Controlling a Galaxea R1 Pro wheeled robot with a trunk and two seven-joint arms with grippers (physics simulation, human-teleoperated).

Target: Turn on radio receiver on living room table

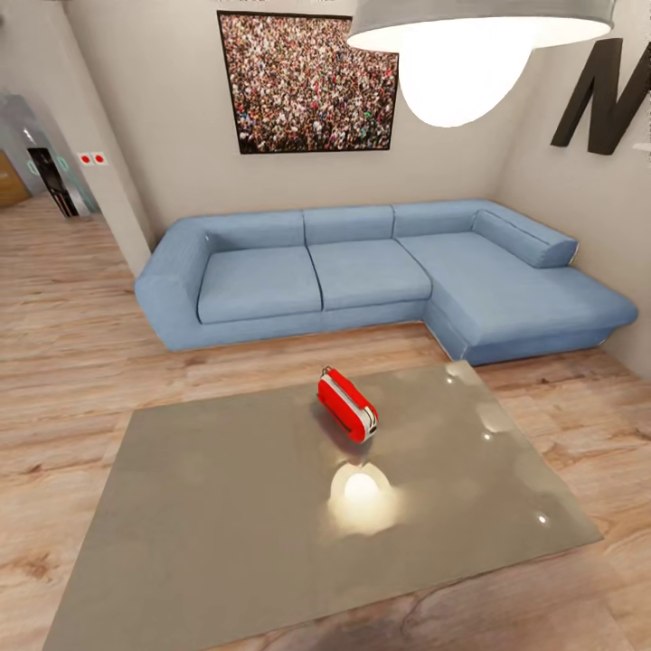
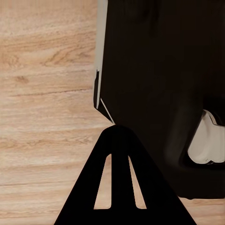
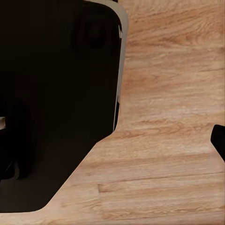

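Observation:
In the head view the red radio receiver (image 1: 346, 404), with its white band and thin wire handle, lies on the far middle part of the glossy grey-taupe table (image 1: 208, 515). It lies slantwise, one end toward the sofa. In the left wrist view my left gripper (image 2: 116, 130) hangs over the wooden floor, its two dark fingers meeting in a point with nothing between them. The right wrist view holds only a dark tip (image 3: 219, 140) at the frame's edge, perhaps a finger of my right gripper; its state is unclear.
A light-blue L-shaped sofa (image 1: 389, 271) stands behind the table, under a crowd picture (image 1: 307, 81). A lit dome lamp (image 1: 479, 36) hangs overhead and a black letter (image 1: 604, 95) is on the right wall. My dark base (image 2: 164, 70) shows over the wooden floor (image 3: 173, 117).

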